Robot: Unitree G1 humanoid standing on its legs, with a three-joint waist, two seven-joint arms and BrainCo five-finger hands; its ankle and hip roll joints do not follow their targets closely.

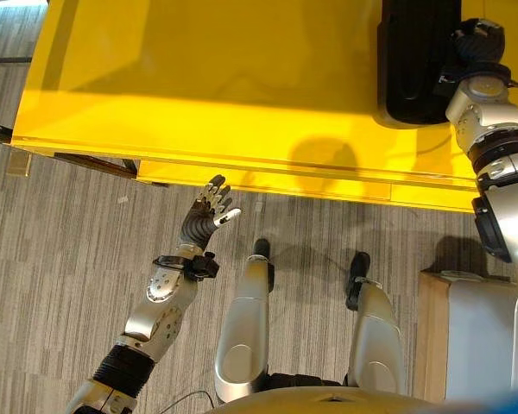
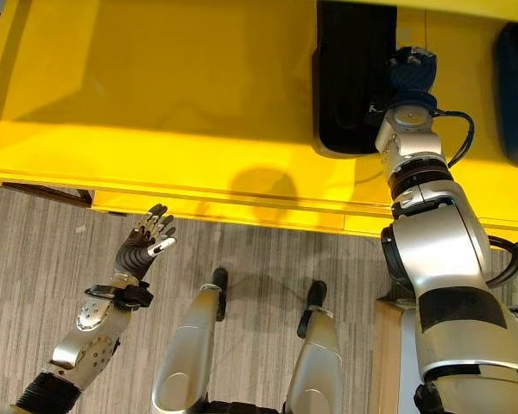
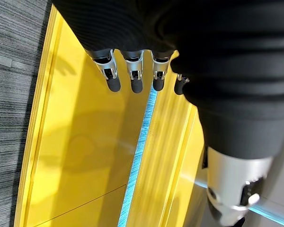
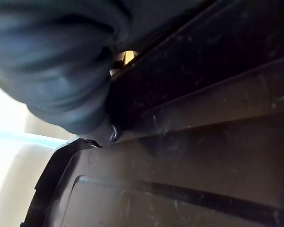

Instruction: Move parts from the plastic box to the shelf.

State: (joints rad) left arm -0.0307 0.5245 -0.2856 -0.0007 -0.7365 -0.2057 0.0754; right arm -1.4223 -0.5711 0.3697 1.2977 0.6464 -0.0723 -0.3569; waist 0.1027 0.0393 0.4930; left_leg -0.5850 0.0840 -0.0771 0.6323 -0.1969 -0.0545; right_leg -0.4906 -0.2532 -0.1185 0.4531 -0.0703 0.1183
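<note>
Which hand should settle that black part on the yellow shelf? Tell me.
Right. The right hand is already up at the black part on the yellow shelf; the left hand hangs open over the floor, short of the shelf.

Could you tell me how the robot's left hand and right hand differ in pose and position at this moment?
The left hand hangs over the grey floor with straight, spread fingers, touching nothing. The right hand reaches over the yellow shelf against the black plastic part, its fingers hidden.
</note>
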